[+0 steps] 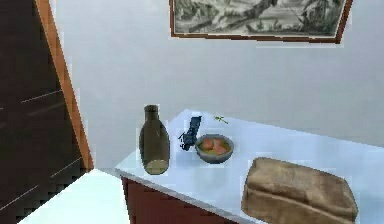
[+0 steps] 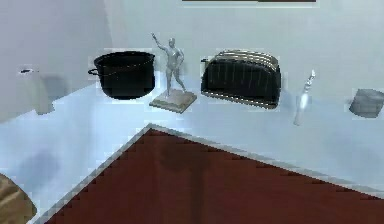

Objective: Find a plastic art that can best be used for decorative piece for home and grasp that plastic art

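A grey figurine (image 2: pixel 174 68) of a standing person with one arm raised stands on a square base on the pale countertop (image 2: pixel 200 125), between a black pot (image 2: pixel 125 73) and a dark toaster (image 2: pixel 241 77). In the forward view a small dark blue object (image 1: pixel 187 137) lies on the countertop (image 1: pixel 190 172) beside a grey bowl (image 1: pixel 214 149) with orange things in it.
A tall olive bottle (image 1: pixel 153 140) and a brown loaf (image 1: pixel 300 190) stand on the counter. A framed picture (image 1: pixel 260 18) hangs on the wall; a dark wooden door (image 1: pixel 35 100) is at the left. A white paper roll (image 2: pixel 35 92), a clear slim bottle (image 2: pixel 304 98) and a grey cup (image 2: pixel 367 102) also stand on the counter.
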You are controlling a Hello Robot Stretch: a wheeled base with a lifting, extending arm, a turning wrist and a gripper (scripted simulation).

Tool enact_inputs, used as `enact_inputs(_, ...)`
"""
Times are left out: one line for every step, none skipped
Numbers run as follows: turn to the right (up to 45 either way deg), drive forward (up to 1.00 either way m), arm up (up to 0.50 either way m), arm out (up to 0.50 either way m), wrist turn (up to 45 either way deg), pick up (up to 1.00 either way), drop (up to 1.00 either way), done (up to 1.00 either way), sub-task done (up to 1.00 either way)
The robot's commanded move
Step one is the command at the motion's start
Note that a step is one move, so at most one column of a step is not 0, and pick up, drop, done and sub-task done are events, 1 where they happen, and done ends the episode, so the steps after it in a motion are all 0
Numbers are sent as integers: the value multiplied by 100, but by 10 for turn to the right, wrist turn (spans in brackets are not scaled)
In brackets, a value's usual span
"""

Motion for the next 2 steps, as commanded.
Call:
enact_inputs(450,0,0,0,0,0,0,0,0)
enact_inputs(450,0,0,0,0,0,0,0,0)
